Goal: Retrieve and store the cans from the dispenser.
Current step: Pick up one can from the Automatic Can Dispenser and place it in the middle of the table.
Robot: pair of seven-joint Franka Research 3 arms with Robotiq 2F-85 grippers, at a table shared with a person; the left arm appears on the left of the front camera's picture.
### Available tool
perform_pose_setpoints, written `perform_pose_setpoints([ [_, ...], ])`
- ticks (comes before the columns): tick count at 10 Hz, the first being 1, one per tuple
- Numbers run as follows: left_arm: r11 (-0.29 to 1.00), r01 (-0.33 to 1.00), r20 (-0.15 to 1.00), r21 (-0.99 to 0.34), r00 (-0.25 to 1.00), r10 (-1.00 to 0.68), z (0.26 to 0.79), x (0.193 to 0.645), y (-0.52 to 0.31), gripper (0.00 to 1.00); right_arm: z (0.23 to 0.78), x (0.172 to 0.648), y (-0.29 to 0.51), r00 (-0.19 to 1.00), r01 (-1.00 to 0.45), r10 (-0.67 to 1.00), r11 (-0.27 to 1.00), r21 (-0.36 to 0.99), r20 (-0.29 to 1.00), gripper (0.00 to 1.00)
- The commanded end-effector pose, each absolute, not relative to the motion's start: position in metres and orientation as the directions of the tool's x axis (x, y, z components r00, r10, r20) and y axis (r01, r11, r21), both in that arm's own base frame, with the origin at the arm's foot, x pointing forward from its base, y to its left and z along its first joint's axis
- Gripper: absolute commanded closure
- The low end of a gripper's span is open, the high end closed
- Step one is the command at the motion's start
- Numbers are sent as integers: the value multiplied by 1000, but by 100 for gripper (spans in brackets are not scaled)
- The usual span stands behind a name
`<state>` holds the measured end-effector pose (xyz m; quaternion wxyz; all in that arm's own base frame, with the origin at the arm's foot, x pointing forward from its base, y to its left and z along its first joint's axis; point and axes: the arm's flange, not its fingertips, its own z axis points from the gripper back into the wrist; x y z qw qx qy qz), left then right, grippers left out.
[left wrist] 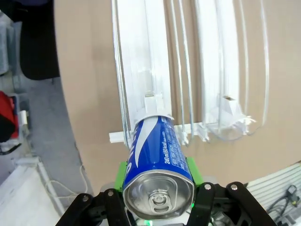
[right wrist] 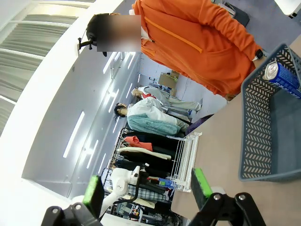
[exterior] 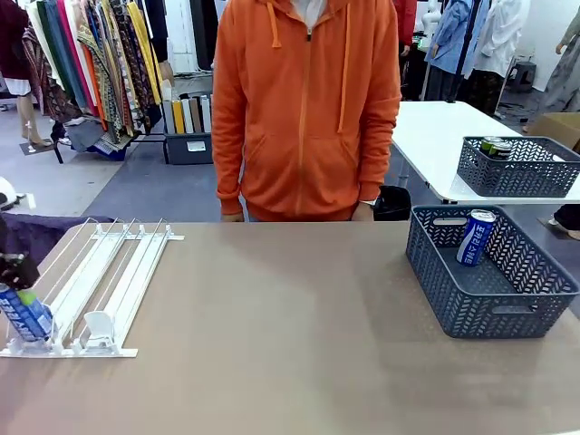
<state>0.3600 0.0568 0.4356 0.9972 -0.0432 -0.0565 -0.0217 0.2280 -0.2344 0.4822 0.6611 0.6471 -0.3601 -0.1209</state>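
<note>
at the bottom of the left wrist view the left gripper (left wrist: 159, 188) is clenched on a blue can (left wrist: 157, 162), its green pads (left wrist: 194, 172) pressed against the can's two sides. the can's silver top with its pull tab faces the camera, and its far end meets a small white pusher plate (left wrist: 153, 102) at the near end of a lane. in the front view the same can (exterior: 25, 313) sits at the lower left edge of the frame, tilted, with the dark gripper (exterior: 18, 276) just above it.

the dispenser (exterior: 100, 281) lies flat on the brown table (exterior: 290, 353) in the left part of the front view, its long white and clear rails running away toward the far edge. a second pusher plate (exterior: 98, 326) stands at the near end of a lane to the right of the held can.

in the right wrist view the right gripper (right wrist: 148, 188) stands released at the bottom of the frame, green pads well apart with nothing between them.

at the right of the front view a grey lattice basket (exterior: 471, 299) sits on the table, and a blue can (exterior: 476, 237) leans inside it against the far wall.

across the table stands a person in an orange hoodie (exterior: 304, 109), arms hanging down. farther off, at the upper right, a second grey basket (exterior: 517, 172) rests on a white table (exterior: 435, 136) and holds dark cans (exterior: 496, 146).
</note>
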Motion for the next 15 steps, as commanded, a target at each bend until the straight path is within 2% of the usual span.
perform_pose_setpoints([
  [1,994,7,211,-110,977,17,498,328,44,100,485,230,-234,697,-333,-634,130,934,336,0],
  [4,989,55,274,-140,961,-15,553,291,48,100,485,230,-234,697,-333,-634,130,934,336,0],
  [7,953,107,360,-284,933,2,578,262,82,100,485,230,-234,697,-333,-634,130,934,336,0],
  [9,944,83,298,-319,954,17,568,257,103,100,485,230,-234,697,-333,-634,130,934,336,0],
  [10,962,81,352,-261,936,17,579,258,83,100,485,230,-234,697,-333,-634,130,934,336,0],
  [14,961,87,331,-264,944,5,573,256,87,100,485,230,-234,697,-333,-634,130,934,336,0],
  [15,929,120,303,-351,953,-9,577,268,64,100,485,230,-234,697,-333,-634,130,934,336,0],
])
